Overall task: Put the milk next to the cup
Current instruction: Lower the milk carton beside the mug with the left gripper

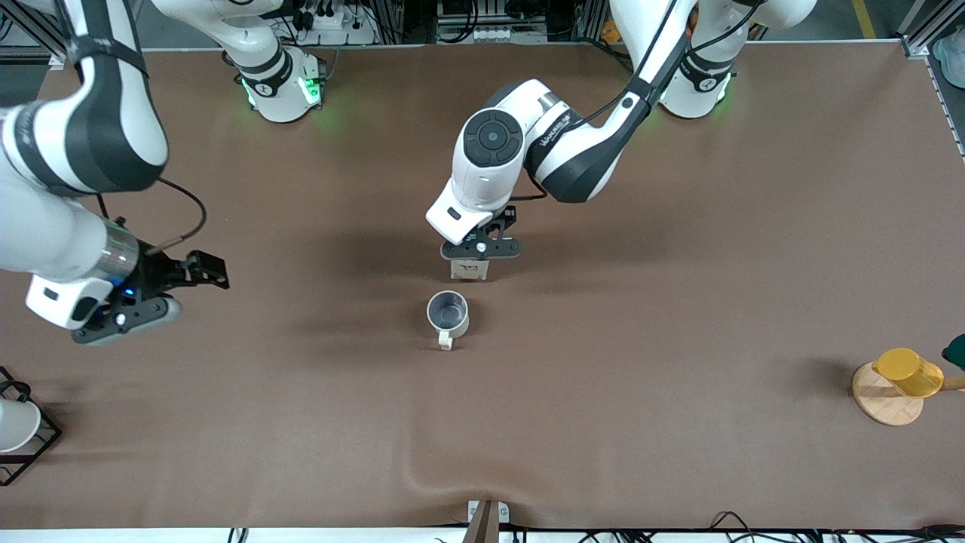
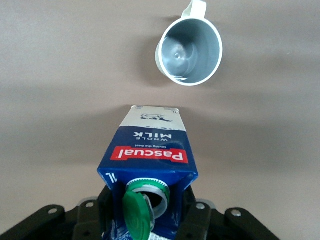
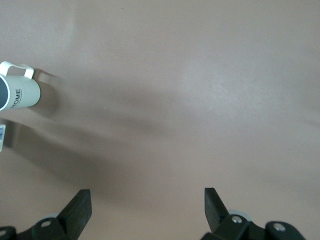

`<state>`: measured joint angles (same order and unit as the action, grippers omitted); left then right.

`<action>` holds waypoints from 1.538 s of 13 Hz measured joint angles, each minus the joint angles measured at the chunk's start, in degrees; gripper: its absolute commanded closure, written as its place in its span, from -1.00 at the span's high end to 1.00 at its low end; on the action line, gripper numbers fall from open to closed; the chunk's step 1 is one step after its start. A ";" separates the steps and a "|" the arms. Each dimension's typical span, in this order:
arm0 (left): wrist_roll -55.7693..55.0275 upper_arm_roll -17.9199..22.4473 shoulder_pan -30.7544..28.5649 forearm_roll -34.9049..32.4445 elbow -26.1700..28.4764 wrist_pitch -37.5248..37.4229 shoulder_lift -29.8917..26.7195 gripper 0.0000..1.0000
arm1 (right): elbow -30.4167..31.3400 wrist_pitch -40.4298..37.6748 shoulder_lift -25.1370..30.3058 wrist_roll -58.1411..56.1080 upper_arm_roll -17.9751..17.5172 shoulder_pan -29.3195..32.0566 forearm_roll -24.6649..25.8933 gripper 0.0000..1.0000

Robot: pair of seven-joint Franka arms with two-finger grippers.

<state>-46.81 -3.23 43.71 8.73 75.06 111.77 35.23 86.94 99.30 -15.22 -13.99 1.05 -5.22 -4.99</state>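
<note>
The milk (image 2: 150, 165) is gripped by its upper part in the left tool (image 1: 480, 253), upright, cap uppermost, over the middle of the desk (image 1: 678, 302). Whether the carton base is touching the desk or just clear of it cannot be told. The cup (image 1: 448, 314) is seen upright just beside the carton, nearer the front camera, with a narrow gap between them and its handle turned away from the carton. The carton's long axis is vertical, so the coming move is judged to be a straight lowering and release, with little or no sideways shift needed. The right tool (image 1: 124, 309) is spread and empty, moving over bare desk toward the right arm's end, well apart from both items.
</note>
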 measured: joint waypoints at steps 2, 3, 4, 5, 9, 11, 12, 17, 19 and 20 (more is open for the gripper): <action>0.00 -0.02 0.08 0.00 -0.02 1.78 0.49 0.08 | 0.08 -2.59 1.68 -0.05 0.07 2.28 0.00 1.00; 0.00 -0.02 0.17 0.00 -0.03 2.23 0.85 0.08 | 0.18 -3.48 2.07 -0.15 0.08 3.17 0.00 1.00; 0.00 -0.02 0.27 0.00 -0.03 2.96 1.29 0.08 | 0.39 -3.85 2.24 -0.18 0.08 3.58 0.00 1.00; 0.00 -0.03 0.37 0.00 -0.04 3.96 1.80 0.08 | 0.66 -3.88 2.27 -0.18 0.05 3.61 0.00 1.00; 0.00 -0.06 1.06 0.00 -0.07 6.04 3.39 0.29 | 1.10 -3.88 2.29 -0.17 -0.14 3.61 0.00 1.00; 0.00 -0.01 1.08 0.00 -0.09 6.08 3.48 1.00 | 1.21 -3.81 2.42 -0.17 -0.05 3.72 0.06 1.00; 0.00 0.03 1.08 0.00 -0.14 6.08 3.48 1.00 | 1.26 -3.80 2.66 -0.17 0.01 3.82 0.26 1.00; -0.02 0.16 1.00 0.00 -1.12 6.05 3.43 1.00 | 3.75 -2.47 4.49 -0.18 0.13 5.50 0.87 1.00; -0.26 0.58 0.79 0.00 -1.99 5.05 2.33 1.00 | 3.84 -2.46 4.61 -0.18 0.12 5.82 0.88 1.00; -0.49 0.88 0.34 0.00 -2.44 3.82 1.06 1.00 | 3.92 -2.43 4.61 -0.18 0.06 5.82 0.88 1.00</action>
<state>-47.31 -2.35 44.05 8.73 72.62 115.59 36.29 90.86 96.88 -10.61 -14.17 1.11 0.60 -4.12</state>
